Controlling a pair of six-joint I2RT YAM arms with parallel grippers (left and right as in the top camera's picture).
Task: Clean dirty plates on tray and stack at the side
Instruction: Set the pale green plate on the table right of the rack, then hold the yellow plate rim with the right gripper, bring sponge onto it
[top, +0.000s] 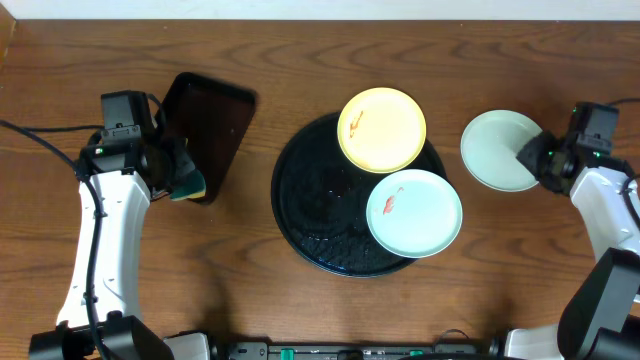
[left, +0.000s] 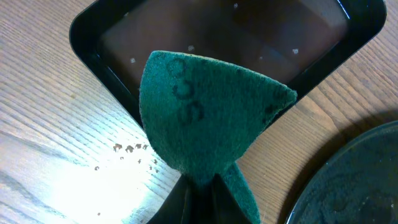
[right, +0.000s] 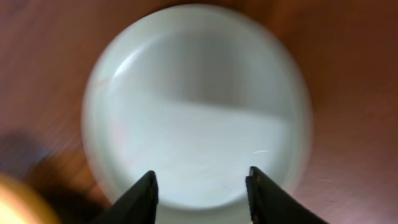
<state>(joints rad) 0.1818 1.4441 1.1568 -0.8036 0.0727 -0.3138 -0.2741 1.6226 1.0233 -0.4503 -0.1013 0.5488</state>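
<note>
The left gripper (left: 202, 190) is clamped on a green scouring sponge (left: 205, 112), which hangs folded above a corner of the rectangular dark tray (left: 249, 37); the right gripper (right: 202, 180) has its fingers apart over the near edge of a pale mint plate (right: 199, 106) that lies on the wooden table (top: 250, 280) just right of the round black tray (top: 310, 200); a yellow plate (top: 381, 129) overlaps that tray's far rim; a smeared mint plate (top: 414, 212) sits at its right side; both show red-orange smears

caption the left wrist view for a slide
Left jaws shut on a green scouring pad, rectangular dark tray behind it, round black tray at lower right.
</note>
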